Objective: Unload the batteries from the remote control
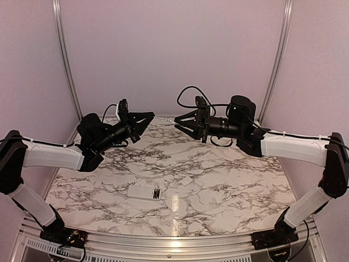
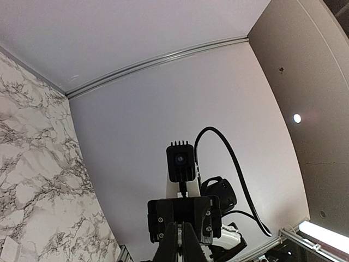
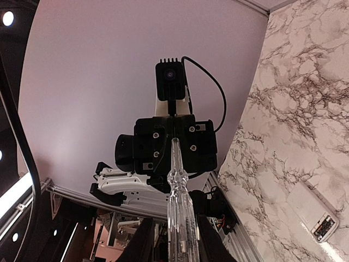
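The remote control (image 1: 143, 191) is a flat white bar lying near the table's front, with a dark recess and label at its right end. It also shows in the right wrist view (image 3: 311, 209). No batteries can be made out in any view. Both arms are raised above the table, tips facing each other a short gap apart. My right gripper (image 1: 176, 121) (image 3: 177, 221) is closing on a long clear pale rod (image 3: 180, 207) that points at the left gripper. My left gripper (image 1: 153, 115) (image 2: 182, 226) is shut, with only a thin pale sliver showing between its fingers.
A small white squarish cover piece (image 1: 186, 180) lies on the marble table (image 1: 229, 180) just right of the remote. Pale walls with metal rails (image 1: 65, 60) enclose the back and sides. A metal frame (image 1: 174, 243) runs along the near edge.
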`<state>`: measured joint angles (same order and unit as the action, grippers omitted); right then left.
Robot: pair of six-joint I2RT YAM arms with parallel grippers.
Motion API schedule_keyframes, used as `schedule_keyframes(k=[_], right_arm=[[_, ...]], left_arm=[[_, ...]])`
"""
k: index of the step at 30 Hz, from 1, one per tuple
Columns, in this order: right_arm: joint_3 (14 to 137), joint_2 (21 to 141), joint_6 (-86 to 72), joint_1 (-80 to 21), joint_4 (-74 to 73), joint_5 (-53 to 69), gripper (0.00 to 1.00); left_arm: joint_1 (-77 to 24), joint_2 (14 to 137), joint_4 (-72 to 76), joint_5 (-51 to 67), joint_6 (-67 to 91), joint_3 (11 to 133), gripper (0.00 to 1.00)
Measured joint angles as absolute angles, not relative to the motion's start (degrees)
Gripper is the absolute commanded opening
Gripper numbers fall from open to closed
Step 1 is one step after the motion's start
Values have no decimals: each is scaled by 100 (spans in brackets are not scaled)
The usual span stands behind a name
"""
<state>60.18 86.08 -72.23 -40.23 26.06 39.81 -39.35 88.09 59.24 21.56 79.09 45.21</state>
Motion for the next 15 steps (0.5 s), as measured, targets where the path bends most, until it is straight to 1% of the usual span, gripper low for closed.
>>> schedule_keyframes(k=[6,8,10,11,13,14,15], right_arm=[[6018,8624,-7218,-4023,2587,3979,15],[6018,8626,-7220,-4023,2587,3979,9],[6018,8626,-7216,-4023,2587,3979,1],[6018,8626,-7203,-4021,2587,3979,0],[6018,8626,-7177,-4023,2565,3979,0],[6020,8626,-7148,-4023,2552,3979,0],[6034,8626,-7100,-4023,2510,3979,0]], left_arm=[[-3938,8755,5970,2154,7909,4436,0],[-3940,8737,5979,2154,7907,4412,0],[-3938,8735,5981,2152,7907,4401,0],[-3938,8735,5983,2154,7907,4397,7],[-3938,8733,5988,2156,7902,4383,39],[-3940,8731,5988,2156,7856,4372,58],[-3940,8724,5979,2154,7850,4338,71]])
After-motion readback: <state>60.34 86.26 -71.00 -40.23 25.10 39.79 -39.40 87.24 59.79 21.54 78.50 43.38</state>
